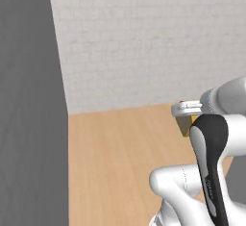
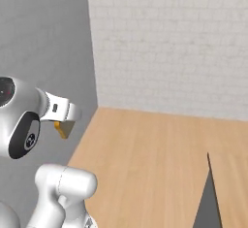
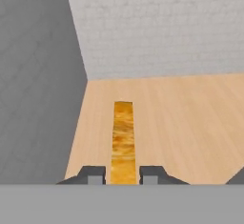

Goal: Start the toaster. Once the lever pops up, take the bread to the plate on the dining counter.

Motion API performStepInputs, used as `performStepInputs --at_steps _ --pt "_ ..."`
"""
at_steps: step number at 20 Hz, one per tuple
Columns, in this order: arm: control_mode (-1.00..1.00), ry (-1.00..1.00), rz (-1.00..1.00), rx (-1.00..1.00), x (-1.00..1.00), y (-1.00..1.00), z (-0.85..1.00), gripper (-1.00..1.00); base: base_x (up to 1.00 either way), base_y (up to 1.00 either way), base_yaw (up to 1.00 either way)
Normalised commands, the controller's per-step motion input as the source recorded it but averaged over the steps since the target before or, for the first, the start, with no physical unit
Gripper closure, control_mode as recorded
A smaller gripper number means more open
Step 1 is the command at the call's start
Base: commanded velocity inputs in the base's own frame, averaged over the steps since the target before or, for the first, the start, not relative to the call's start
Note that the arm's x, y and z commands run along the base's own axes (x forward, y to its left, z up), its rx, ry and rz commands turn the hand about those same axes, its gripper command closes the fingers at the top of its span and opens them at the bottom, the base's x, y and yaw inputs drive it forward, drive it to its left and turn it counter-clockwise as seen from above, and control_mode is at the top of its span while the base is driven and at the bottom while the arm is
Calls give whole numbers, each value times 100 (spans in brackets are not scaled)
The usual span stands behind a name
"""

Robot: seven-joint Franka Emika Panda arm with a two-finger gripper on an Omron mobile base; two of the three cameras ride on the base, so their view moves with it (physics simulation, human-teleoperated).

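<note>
One slice of bread (image 3: 123,139) stands edge-on, pinched between the gripper (image 3: 123,174) jaws, its long axis running straight ahead from them over a wooden floor (image 3: 181,123)

The bread (image 3: 123,142) sits edge-on between the gripper (image 3: 123,175) fingertips, above the wooden floor (image 3: 181,123). A brick wall (image 3: 162,27) stands behind; a plain wall (image 3: 33,85) rises left.

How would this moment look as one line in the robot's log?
phase: carrying | gripper: shut on bread, slice edge-on between the fingertips | below: light-wood floor | ahead: white brick wall
</note>
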Motion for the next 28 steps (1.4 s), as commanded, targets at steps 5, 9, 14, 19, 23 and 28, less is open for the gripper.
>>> performStepInputs --at_steps 5,9,14,19,23,28 --pt "100 0 0 0 0 0 0 100 100 -38 -22" --pt "100 0 0 0 0 0 0 100 100 -38 -34" --pt "100 0 0 0 0 0 0 100 100 -19 -45" --pt "100 0 0 0 0 0 0 100 91 -15 -53" --pt "100 0 0 0 0 0 0 100 51 -16 -68" --pt "100 0 0 0 0 0 0 100 22 -14 -79"
